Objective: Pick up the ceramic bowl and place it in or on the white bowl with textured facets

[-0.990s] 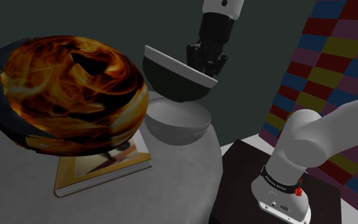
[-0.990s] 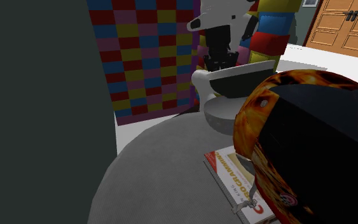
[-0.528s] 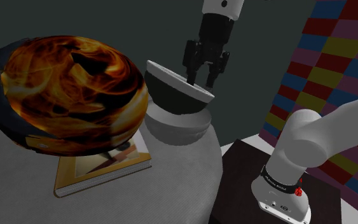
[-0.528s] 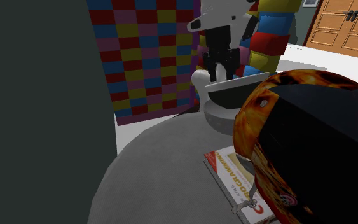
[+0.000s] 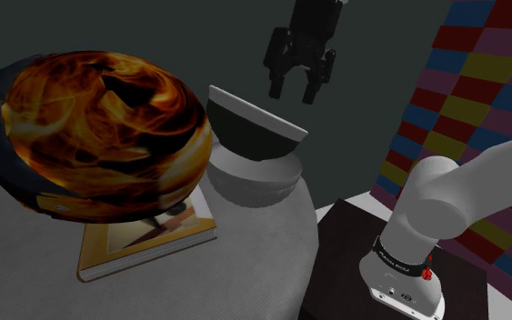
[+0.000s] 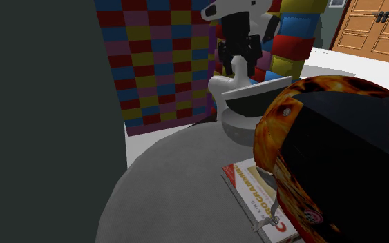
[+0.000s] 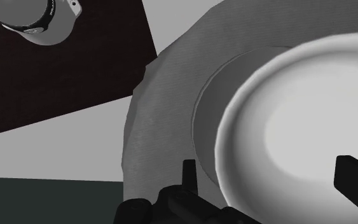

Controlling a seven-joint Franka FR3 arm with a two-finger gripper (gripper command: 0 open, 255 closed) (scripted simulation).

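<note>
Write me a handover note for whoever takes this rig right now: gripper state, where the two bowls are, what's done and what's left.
Gripper: open, holding nothing, hanging just above the dark bowl.
Bowls: the dark bowl sits nested in the grey bowl, apparently somewhat tilted; both are on the round table.
Done: pick and place, with the bowl released.
Left: probably only backing the arm away. Check that the tilted bowl rests steady.
</note>
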